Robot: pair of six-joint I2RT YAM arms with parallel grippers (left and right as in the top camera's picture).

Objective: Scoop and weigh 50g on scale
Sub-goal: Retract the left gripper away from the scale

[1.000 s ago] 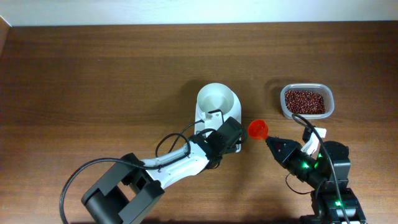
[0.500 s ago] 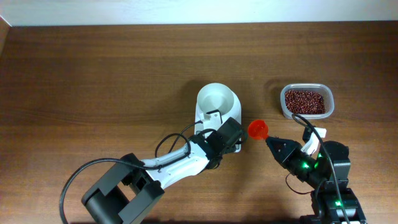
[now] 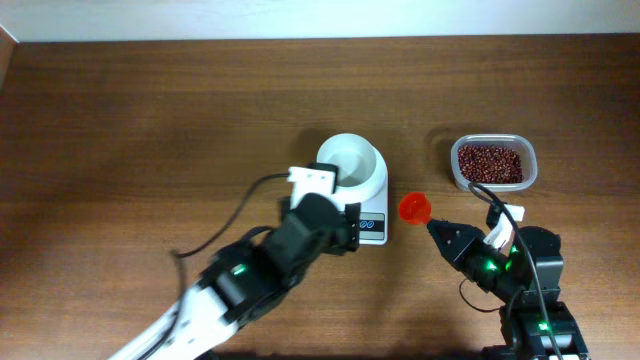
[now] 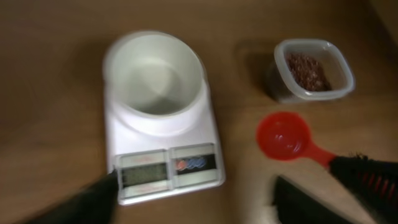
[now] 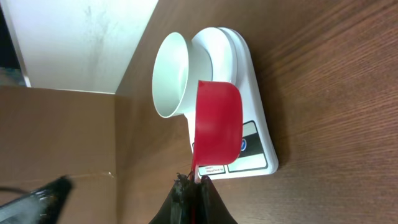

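The right gripper [image 3: 438, 230] is clamped shut on the handle of the red scoop [image 3: 414, 208], whose cup hangs empty and open side up, just right of the scale [image 3: 370, 227] and not touching it. The left gripper [image 3: 345, 225] hovers at the scale's display end with its fingers spread wide and nothing between them.

The scale sits mid-table with a white bowl [image 3: 350, 165] standing on its platform. Its long axis runs from the back of the table toward the robot. The bowl end points away, and the display and buttons face the arms. The display is too blurred to read from any view.

I'd say the job in hand is filling the scoop. The tub of red beans [image 3: 491, 163] lies to the right of the scale and a little behind it, well apart. The scoop should swing away from the scale, dip lip-first into the beans and come up level. Carrying it low over the bowl and tipping a little at a time would spare overshooting. The left arm is best kept off the scale (a resting finger would spoil the reading).
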